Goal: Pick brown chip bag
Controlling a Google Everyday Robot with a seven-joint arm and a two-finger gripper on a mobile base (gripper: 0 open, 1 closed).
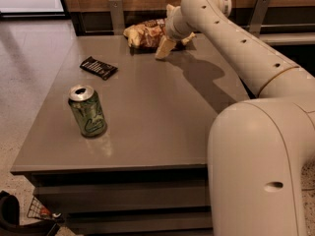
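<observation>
The brown chip bag (143, 33) lies at the far edge of the grey table (147, 112), crinkled, with a dark middle and pale yellow ends. My gripper (170, 42) is down at the table's far edge, right against the bag's right end. The wrist hides the bag's right part. The gripper is open and does not hold the bag.
A green can (87, 110) stands upright near the table's front left. A small flat black wrapped bar (98, 67) lies at mid left. A wooden wall with metal brackets (116, 14) runs behind the table. My arm (246, 58) spans the right side.
</observation>
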